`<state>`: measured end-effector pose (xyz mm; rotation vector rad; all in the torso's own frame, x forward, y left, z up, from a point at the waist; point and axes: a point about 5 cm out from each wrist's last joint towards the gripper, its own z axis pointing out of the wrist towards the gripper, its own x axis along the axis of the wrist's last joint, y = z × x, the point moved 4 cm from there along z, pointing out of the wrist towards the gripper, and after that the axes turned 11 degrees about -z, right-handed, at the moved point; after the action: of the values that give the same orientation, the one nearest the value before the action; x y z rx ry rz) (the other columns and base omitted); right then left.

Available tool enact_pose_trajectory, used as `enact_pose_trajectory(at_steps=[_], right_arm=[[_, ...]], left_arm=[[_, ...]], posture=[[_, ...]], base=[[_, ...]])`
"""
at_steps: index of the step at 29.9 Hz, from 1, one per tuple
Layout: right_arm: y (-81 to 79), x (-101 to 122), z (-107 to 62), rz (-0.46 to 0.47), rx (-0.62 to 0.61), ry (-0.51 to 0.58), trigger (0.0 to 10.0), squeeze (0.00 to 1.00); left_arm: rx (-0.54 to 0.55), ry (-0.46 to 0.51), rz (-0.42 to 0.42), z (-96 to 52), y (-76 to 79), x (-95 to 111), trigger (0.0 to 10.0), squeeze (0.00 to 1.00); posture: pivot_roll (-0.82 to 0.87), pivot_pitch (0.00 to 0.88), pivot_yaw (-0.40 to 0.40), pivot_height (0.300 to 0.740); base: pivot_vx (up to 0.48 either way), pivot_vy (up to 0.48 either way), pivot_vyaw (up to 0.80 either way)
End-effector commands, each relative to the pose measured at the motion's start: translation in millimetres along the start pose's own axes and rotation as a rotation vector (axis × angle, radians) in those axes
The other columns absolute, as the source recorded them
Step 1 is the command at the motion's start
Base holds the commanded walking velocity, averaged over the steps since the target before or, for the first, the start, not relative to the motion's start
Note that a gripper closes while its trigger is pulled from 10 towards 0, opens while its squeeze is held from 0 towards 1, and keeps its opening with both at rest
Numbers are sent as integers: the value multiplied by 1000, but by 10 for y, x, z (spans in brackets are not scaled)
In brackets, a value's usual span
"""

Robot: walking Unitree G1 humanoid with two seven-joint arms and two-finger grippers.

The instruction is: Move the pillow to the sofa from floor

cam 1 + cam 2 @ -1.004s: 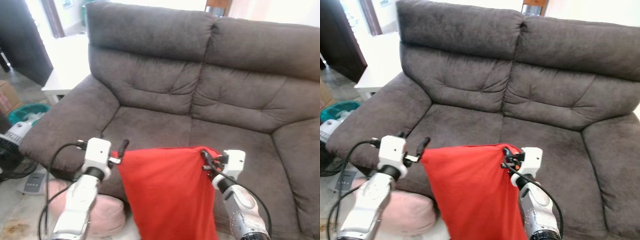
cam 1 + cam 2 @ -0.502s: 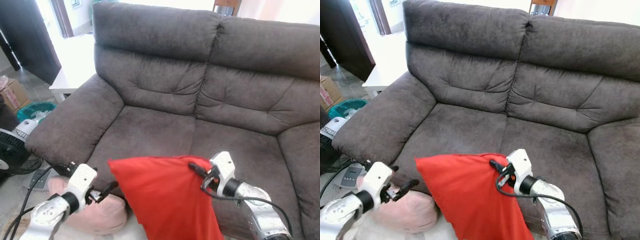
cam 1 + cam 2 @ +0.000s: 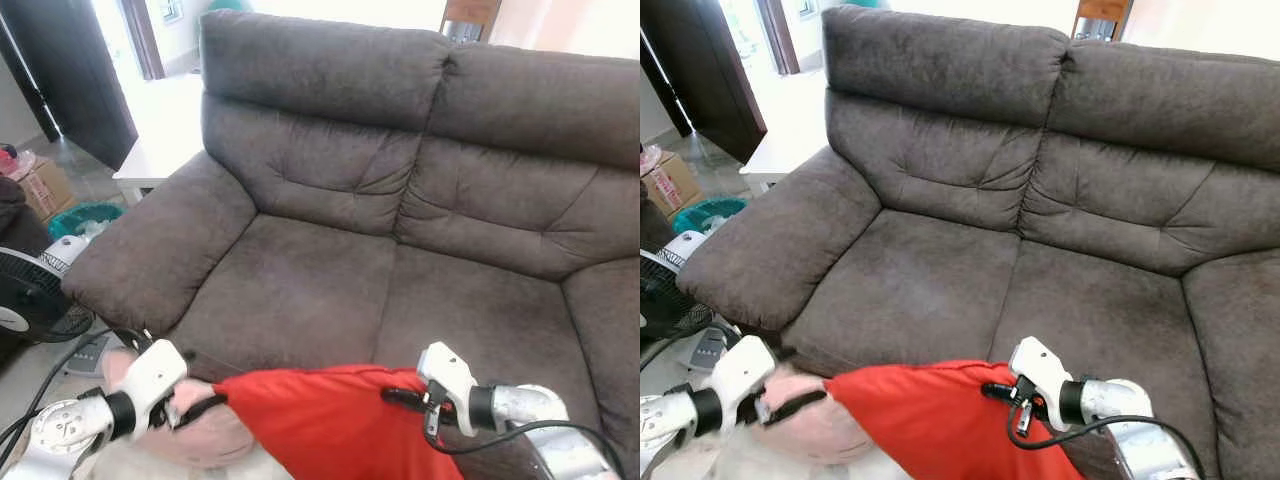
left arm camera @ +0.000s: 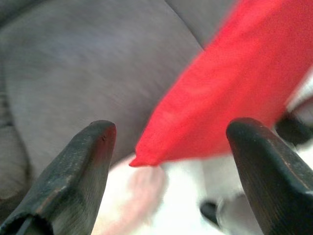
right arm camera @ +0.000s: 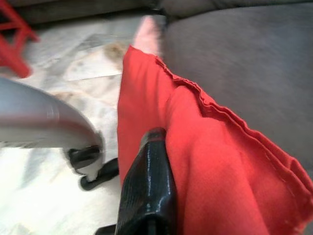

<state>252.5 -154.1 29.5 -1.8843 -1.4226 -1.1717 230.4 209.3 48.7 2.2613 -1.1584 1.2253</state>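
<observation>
A red pillow [image 3: 320,425] hangs low in front of the dark grey sofa's seat [image 3: 300,290], its top edge about level with the seat's front edge. My right gripper [image 3: 397,398] is shut on the pillow's right top corner; one black finger [image 5: 149,181] presses into the red cloth. My left gripper [image 3: 203,407] is open just off the pillow's left corner, and its fingers [image 4: 83,166] stand wide apart with the red corner [image 4: 146,159] between them, untouched. A pink pillow [image 3: 205,440] lies on the floor under the left gripper.
A black fan [image 3: 25,300], a teal basket [image 3: 75,215] and a cardboard box [image 3: 40,185] stand left of the sofa's armrest [image 3: 160,250]. A white low table [image 3: 150,160] and a dark door [image 3: 70,70] are behind them. Pale tiled floor [image 5: 58,147] lies below.
The left gripper has let go of the pillow's left corner and dropped toward the pink pillow. The right gripper has lowered with the red pillow. The camera has shifted too.
</observation>
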Motion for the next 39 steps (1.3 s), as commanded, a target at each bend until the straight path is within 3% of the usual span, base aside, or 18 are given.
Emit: enact_pose_trajectory(at_steps=[1,5,11,23,34,39], right_arm=[[48,327,-28,-85,20,112,10000,0],[-102,409,-47,-152,142,111,10000,0],[-200,480,-76,-185,216,110,10000,0],[-390,651,-206,-257,351,133,10000,0],[-448,840,-238,-285,375,194,10000,0],[-449,916,-246,-297,369,215,10000,0]], left_arm=[[-55,-50,39,2,79,-91,10000,0],[-109,-151,168,-15,104,-248,10000,0],[-87,-218,257,-6,-2,-387,10000,0],[-90,-151,282,118,39,-399,10000,0],[-110,-165,278,215,78,-520,10000,0],[-134,-204,263,259,143,-675,10000,0]], posture=[[155,22,-56,740],[157,21,-56,740],[155,17,-54,740],[152,10,-57,740],[140,0,-53,740],[131,0,-52,740]], base=[[0,0,0],[0,0,0],[0,0,0],[0,0,0],[0,0,0],[0,0,0]])
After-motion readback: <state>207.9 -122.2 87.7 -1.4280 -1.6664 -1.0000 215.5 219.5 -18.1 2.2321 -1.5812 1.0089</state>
